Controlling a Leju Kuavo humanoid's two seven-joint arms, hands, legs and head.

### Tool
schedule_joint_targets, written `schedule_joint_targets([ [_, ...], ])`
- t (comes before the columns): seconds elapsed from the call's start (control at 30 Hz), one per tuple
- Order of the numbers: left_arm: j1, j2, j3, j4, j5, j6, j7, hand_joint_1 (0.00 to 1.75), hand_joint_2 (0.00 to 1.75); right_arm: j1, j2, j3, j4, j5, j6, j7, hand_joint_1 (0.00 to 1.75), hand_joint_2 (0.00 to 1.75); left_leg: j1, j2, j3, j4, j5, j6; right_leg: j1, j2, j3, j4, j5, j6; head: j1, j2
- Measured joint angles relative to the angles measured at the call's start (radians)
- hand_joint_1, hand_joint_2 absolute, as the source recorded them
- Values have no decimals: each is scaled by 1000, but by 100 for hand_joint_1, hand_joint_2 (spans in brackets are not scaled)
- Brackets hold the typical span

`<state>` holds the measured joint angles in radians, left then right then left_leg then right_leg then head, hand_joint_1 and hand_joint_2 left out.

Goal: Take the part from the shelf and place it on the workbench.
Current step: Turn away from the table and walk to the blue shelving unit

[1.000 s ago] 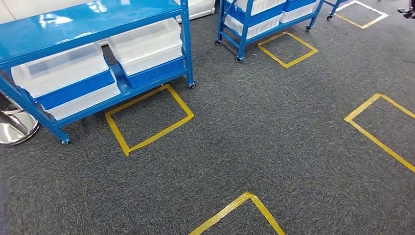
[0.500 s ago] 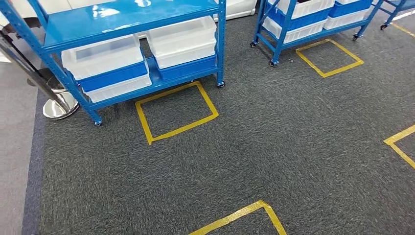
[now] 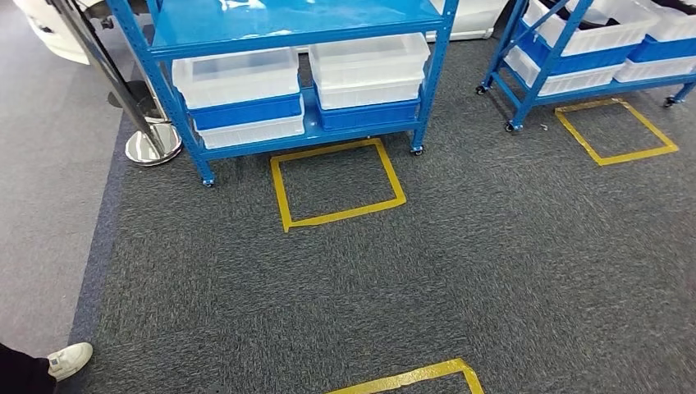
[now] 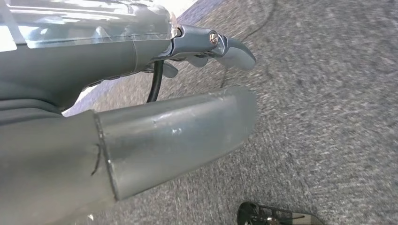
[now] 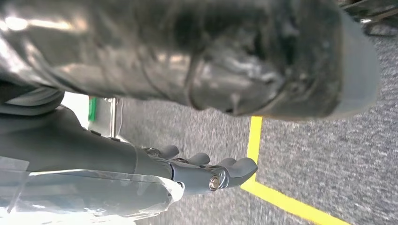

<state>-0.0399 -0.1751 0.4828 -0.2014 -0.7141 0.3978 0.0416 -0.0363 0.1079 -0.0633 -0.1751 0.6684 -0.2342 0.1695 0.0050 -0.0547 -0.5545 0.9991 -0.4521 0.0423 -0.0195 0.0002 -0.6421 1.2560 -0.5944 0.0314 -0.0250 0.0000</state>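
While the head view sets the blue shelf (image 3: 304,33) with its white bins (image 3: 238,78) at upper centre, behind a yellow floor square (image 3: 338,182), the wrist views show the left hand (image 4: 155,122) and right hand (image 5: 206,171) hanging empty, fingers loosely extended over carpet.

Dark grey carpet (image 3: 460,246) with yellow tape squares: one (image 3: 337,182) just in front of the near rack, another (image 3: 616,131) by the far rack, a corner (image 3: 427,377) at the near edge. Chrome stanchion base (image 3: 153,144) left. White shoe (image 3: 69,358) at lower left.
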Motion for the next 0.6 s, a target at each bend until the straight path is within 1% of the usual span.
schedule_joint_targets([
  [0.03, 0, 0, 1, 0, 0, 0, -1, 0, 0, 1, 0, 0, 0, 1, 0, 1, 0, 0, 1, -15, 0, 4, -2, -3, -3, 12, 25, -65, 43, 0, 0, 0],
  [0.07, 0, -1, 1, 0, 0, 0, -2, 0, 0, 2, -1, 0, 0, 2, 0, 1, 0, 0, 0, -28, -2, 9, -5, -7, -5, 36, 51, -130, 74, -2, 0, 0],
  [0.1, -1, -1, 2, 0, 0, 0, -3, 0, 0, 3, -1, 0, 1, 3, 0, 1, 0, 0, 0, -41, -6, 15, -7, -12, -8, 57, 71, -182, 94, -3, 0, 0],
  [0.13, -2, -2, 2, 0, 0, 0, -4, 0, 0, 4, -2, 0, 1, 4, 0, 1, 0, 0, 1, -51, -11, 19, -8, -18, -8, 74, 81, -211, 100, -5, 0, 0],
  [0.17, -2, -2, 2, 0, 0, 0, -5, 0, 0, 3, -2, 0, 1, 4, 0, 1, 0, 0, 1, -60, -16, 21, -8, -24, -6, 80, 83, -217, 96, -9, -1, 0],
  [0.2, -1, -2, 3, 0, 0, 0, -6, 0, 0, 0, -2, 0, 1, 5, -1, 1, 0, 0, 3, -71, -19, 20, -6, -31, -5, 70, 83, -219, 97, -13, -1, 0],
  [0.23, 1, -2, 3, 0, 0, 0, -6, 0, 0, -2, -1, 0, 1, 5, -3, 1, 0, 0, 5, -73, -21, 20, -6, -37, -6, 59, 85, -223, 99, -20, -1, 0],
  [0.27, 2, -2, 4, 0, 1, 1, -6, 0, 0, -2, 0, -1, 1, 4, -9, -2, 0, 0, 4, -60, -25, 28, -12, -42, -8, 49, 89, -227, 101, -27, -2, 0],
  [0.3, 3, -2, 5, 0, 1, 1, -4, 0, 0, -1, 1, -1, 0, 1, -17, -6, 0, 0, 4, -36, -37, 53, -30, -47, -9, 37, 92, -232, 103, -34, -3, 0],
  [0.33, 1, -2, 6, 0, 1, 2, -2, 0, 0, 1, 1, -2, 1, -3, -25, -10, 0, 0, 4, -5, -57, 98, -58, -51, -9, 25, 94, -235, 103, -40, -4, 0],
  [0.37, 0, -2, 8, 0, 1, 2, 0, 0, 0, 3, 1, -5, 1, -8, -32, -14, 0, 0, 5, 22, -85, 160, -92, -55, -8, 14, 95, -236, 103, -43, -5, 0],
  [0.4, -1, -2, 10, 0, 1, 2, 3, 0, 0, 4, 0, -8, 1, -12, -36, -16, 0, 0, 7, 36, -116, 227, -123, -59, -6, 4, 95, -236, 102, -46, -6, 0],
  [0.43, -1, -2, 11, 0, 1, 2, 6, 0, 0, 5, 0, -11, 1, -14, -37, -17, 0, 0, 9, 43, -139, 277, -139, -62, -4, -5, 95, -235, 101, -46, -6, 0],
  [0.47, -1, -2, 13, 0, 1, 2, 10, 0, 0, 5, 0, -14, 1, -14, -38, -17, 0, 0, 10, 46, -147, 295, -137, -63, -3, -12, 95, -234, 100, -46, -6, 0],
  [0.5, 0, -2, 14, 0, 1, 2, 14, 0, 0, 4, 0, -16, 1, -14, -38, -17, 0, 0, 10, 47, -136, 275, -117, -63, -3, -16, 97, -234, 99, -46, -6, 0],
  [0.53, 1, -2, 16, 0, 2, 1, 17, 0, 0, 3, 0, -17, 1, -13, -37, -17, 0, 0, 11, 49, -107, 220, -83, -61, -3, -20, 99, -233, 97, -44, -6, 0],
  [0.57, 1, -2, 17, 0, 2, 0, 19, 0, 0, 2, 0, -18, 1, -12, -37, -17, 0, 0, 10, 51, -70, 148, -51, -57, -3, -22, 101, -233, 95, -41, -6, 0],
  [0.6, 1, -2, 19, 0, 2, -1, 20, 0, 0, 2, 1, -18, 1, -10, -36, -16, 0, 0, 7, 53, -37, 84, -29, -52, -1, -24, 102, -232, 93, -38, -6, 0],
])
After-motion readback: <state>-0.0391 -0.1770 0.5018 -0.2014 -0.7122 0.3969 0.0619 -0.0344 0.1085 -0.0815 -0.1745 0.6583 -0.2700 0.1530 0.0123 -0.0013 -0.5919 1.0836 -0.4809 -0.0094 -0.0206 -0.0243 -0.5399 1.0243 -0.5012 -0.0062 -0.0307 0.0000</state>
